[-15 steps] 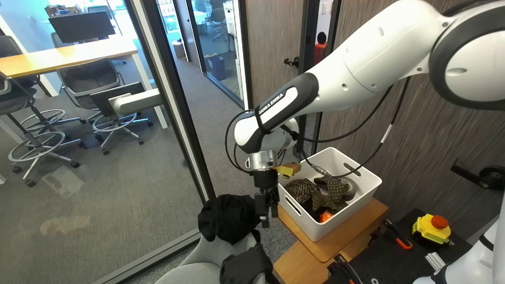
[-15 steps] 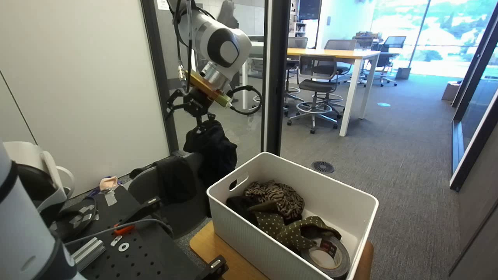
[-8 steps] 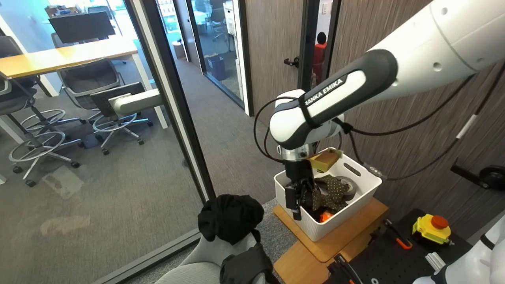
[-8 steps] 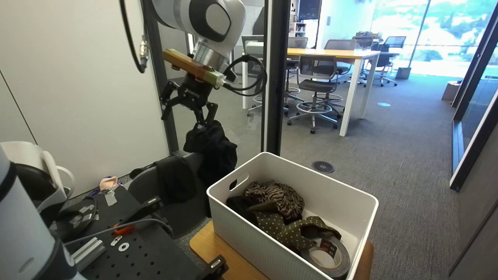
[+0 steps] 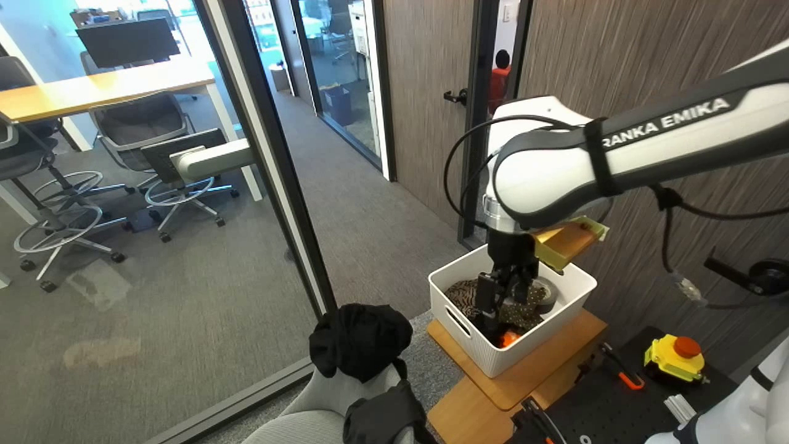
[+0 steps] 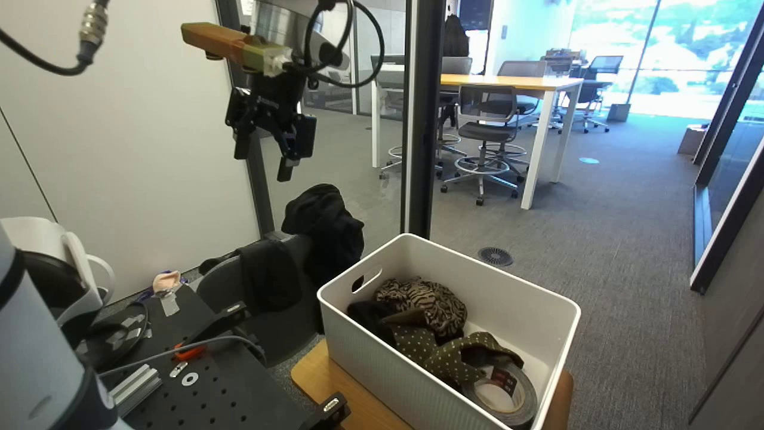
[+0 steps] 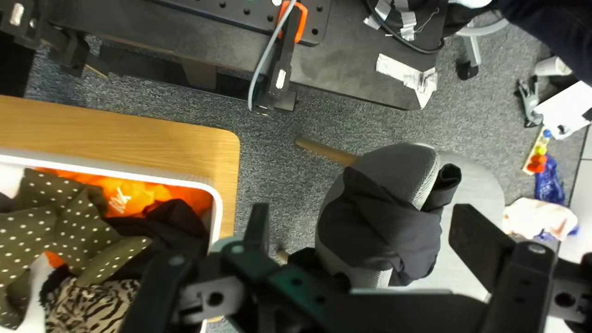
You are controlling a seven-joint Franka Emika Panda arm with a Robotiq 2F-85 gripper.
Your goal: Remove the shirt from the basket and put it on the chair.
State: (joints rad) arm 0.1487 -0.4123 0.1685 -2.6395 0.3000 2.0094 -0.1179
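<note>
While black cloth [image 5: 360, 339] stays on the chair [image 5: 328, 391], the fingers [image 7: 481, 238] withdraw.

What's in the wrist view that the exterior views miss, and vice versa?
Wrist view only: a wooden leg under the pale grey chair; a grey clamp-like tool.
Exterior views only: the wood-topped table, in both exterior views; the red-topped yellow box, in an exterior view.
Shared: white basket, dotted cloth, that chair, black clothing on it, open gripper.
</note>
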